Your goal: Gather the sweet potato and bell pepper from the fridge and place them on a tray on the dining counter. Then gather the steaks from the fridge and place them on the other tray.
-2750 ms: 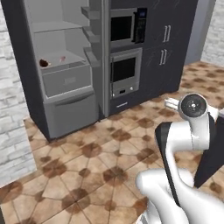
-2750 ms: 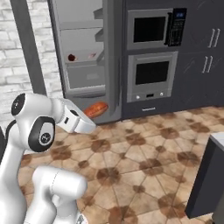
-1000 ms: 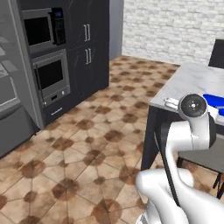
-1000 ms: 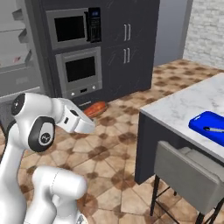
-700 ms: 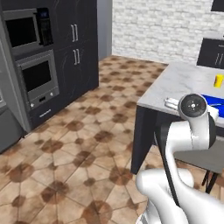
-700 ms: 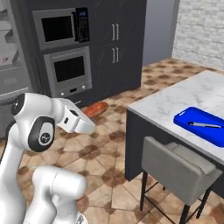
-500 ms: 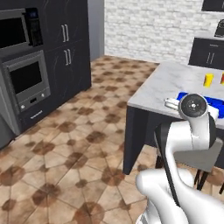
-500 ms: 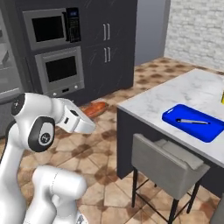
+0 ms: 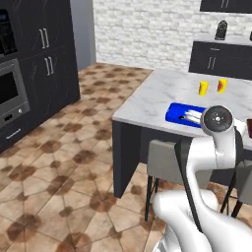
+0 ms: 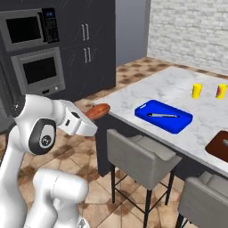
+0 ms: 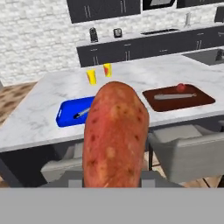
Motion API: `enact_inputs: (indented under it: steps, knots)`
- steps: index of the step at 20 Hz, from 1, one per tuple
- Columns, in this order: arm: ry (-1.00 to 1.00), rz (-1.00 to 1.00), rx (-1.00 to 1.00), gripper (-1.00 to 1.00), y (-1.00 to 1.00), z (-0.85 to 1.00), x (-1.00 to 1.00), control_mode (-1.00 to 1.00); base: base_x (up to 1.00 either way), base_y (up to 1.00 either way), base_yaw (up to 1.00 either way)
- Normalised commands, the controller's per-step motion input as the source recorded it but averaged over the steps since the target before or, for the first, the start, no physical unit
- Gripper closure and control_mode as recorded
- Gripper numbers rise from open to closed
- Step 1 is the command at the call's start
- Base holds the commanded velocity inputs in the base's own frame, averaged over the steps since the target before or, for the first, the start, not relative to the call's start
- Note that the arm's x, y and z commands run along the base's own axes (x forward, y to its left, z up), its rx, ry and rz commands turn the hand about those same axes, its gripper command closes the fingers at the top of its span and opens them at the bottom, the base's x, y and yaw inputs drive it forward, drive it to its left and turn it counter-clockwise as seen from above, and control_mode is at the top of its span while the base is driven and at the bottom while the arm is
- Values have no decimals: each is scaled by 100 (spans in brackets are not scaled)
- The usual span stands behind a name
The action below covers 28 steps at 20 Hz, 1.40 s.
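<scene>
Here the end effector (image 10: 99, 113) is clamped on the sweet potato (image 11: 114, 138), a long, blunt-ended tuber with mottled orange-red skin flecked with pale spots; in the hand view it rises upright from between the finger tips, which it hides. In the right base view the sweet potato (image 10: 97, 110) juts out past the white, boxy hand, held in the air near the corner of the dining counter (image 10: 176, 93).

The counter has a smooth white-grey marbled top on a near-black slab base. On it lies a glossy blue tray (image 10: 164, 116), rectangular with rounded corners and a raised rim, with a slim grey utensil (image 10: 163, 116) inside. Further along sits a dark reddish-brown tray (image 11: 178, 97) of the same shape, carrying a long grey utensil (image 11: 173, 96) and a small red round thing (image 11: 180, 87) at its far rim. Two small yellow cups (image 10: 197, 91) stand upright beyond the blue tray, one with a red mark. Grey padded stools (image 10: 139, 155) on thin black legs stand along the near side of the counter, on a brown patterned tile floor (image 9: 59, 172).
</scene>
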Motion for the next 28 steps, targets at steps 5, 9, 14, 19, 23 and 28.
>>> enact_inputs:
  steps: [5, 9, 14, 19, 23, 28]
  knots:
    - [0, 0, 0, 100, 0, 0, 0, 100, 0, -63, -21]
    - [0, 0, 0, 100, 0, 0, 0, 100, 0, -57, -21]
    - [0, 0, 0, 100, 0, 0, 0, 100, 0, -48, -21]
    - [0, 0, 0, 100, 0, 0, 0, 100, 0, -48, -21]
    - [0, 0, 0, 100, 0, 0, 0, 100, 8, -50, -22]
    - [0, 0, 0, 100, 0, 0, 0, 100, 19, -47, -21]
